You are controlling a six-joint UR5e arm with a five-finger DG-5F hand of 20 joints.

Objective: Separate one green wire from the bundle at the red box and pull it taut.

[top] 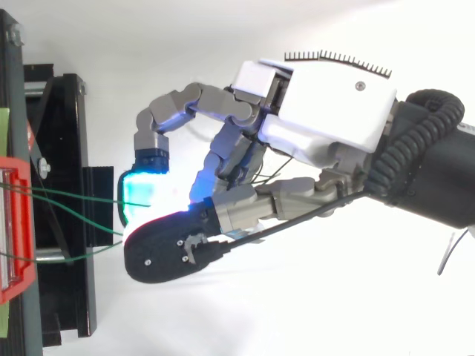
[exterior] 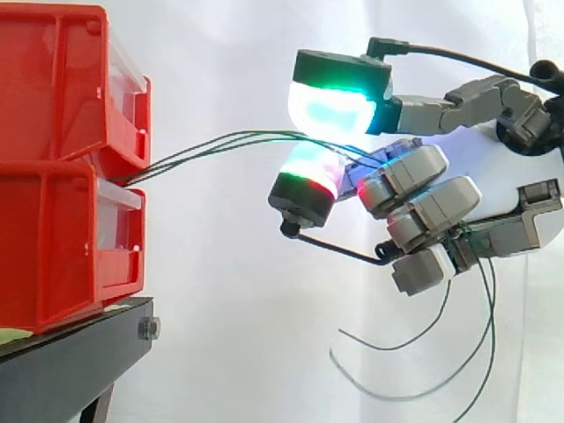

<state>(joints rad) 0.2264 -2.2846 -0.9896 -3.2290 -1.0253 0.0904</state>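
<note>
Here's the hand (exterior: 423, 189), out at 3 o'clock from the stacked red bins (exterior: 62, 167), two glowing pads (exterior: 339, 104) closed in a pinch on the green wires (exterior: 176, 159). The wires leave the bins where the upper one meets the lower and run nearly straight to the pinch. There's little slack, so I judge the pull is well along. Gripping at the tips doesn't keep the rest of the hand clear of the bundle. The side view gives us loose tails hanging from the palm toward 6 o'clock, and the black stand (exterior: 79, 352) under the bins. From above, the strands fan apart at the red box (top: 16, 222) — yet whether one wire or several sit in that pinch, I cannot tell.
</note>
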